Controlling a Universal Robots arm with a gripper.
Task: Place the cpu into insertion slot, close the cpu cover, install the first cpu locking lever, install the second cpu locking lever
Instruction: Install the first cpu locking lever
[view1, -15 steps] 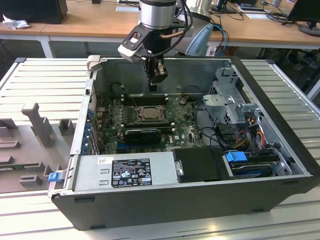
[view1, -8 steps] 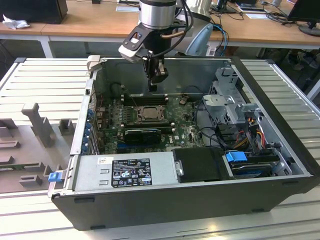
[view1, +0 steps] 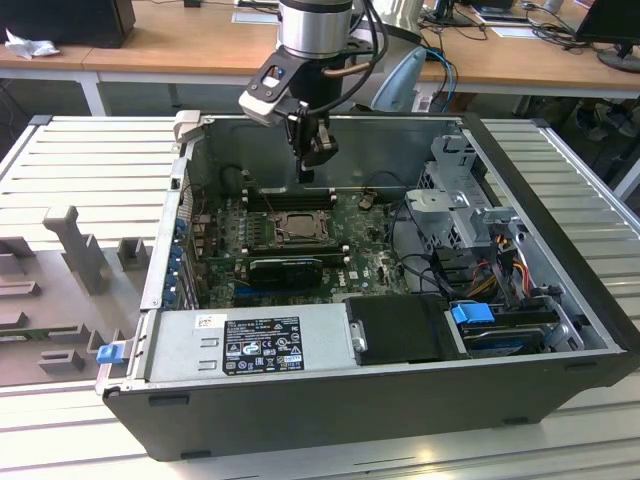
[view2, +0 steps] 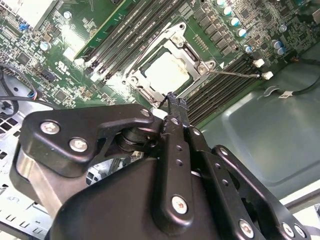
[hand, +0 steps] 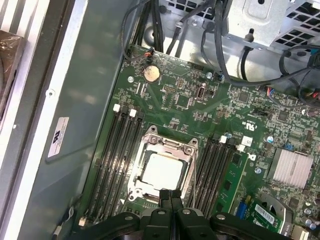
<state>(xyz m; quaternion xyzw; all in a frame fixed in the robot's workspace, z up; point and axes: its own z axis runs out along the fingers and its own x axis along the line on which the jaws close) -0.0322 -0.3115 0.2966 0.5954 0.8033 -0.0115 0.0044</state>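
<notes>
The cpu (hand: 161, 170) sits in the insertion slot with the cpu cover (hand: 170, 145) lying flat around it, so I judge steps 1 and 2 done and the lever work in hand. The gripper (hand: 170, 192) hovers well above the cover's edge, clenched on nothing. A thin locking lever (view2: 235, 74) juts sideways; such a wire calls for precise tip contact. The white label (hand: 58, 137) on the case wall carries print too small to read.
</notes>
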